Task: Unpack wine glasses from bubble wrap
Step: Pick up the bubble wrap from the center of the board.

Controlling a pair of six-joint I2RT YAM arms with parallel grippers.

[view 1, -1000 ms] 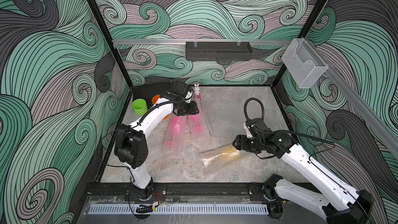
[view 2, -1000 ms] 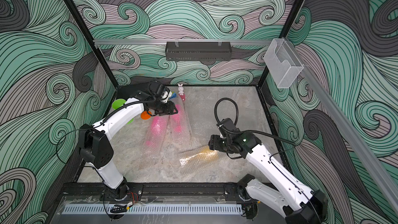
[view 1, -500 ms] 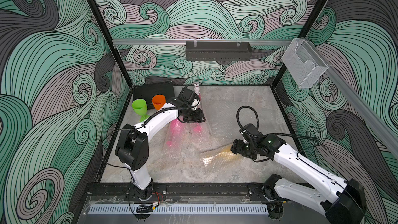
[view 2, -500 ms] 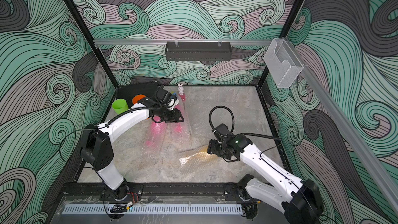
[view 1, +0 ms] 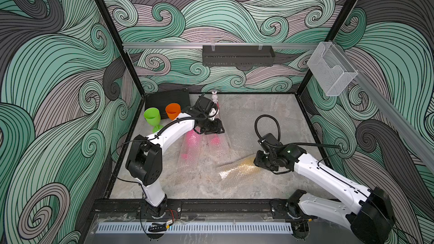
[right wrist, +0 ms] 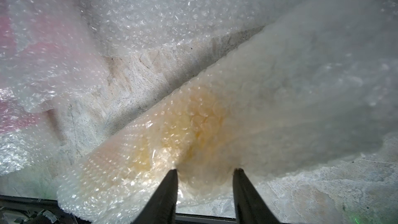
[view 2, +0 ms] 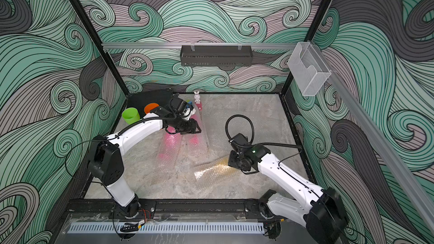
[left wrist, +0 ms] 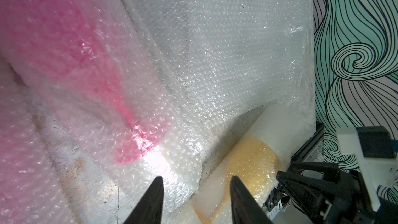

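A small white rabbit (view 1: 214, 95) stands at the back of the table (view 1: 183, 184). The green glass (view 1: 152, 116) and the orange glass (view 1: 173, 111) stand up with no wrap on. They are off to the rabbit's side, on the left arm's side, and the orange one is nearer the rabbit.

A pink glass (view 1: 190, 141) and a second pink glass (view 1: 215, 140) lie side by side just in front of the rabbit. Each one is inside a roll of bubble wrap (left wrist: 150, 95). The left claw (view 1: 212, 129) hangs over them, close to the rabbit. It is about half open and has nothing in it.

The yellow glass (view 1: 244, 169) lies in its own roll, well away from the rabbit, on the right arm's side. The right claw (view 1: 257, 160) is at one end of this roll. Its fingertips (right wrist: 172, 182) are partly apart and push into the wrap. I cannot tell if it holds the wrap tight.
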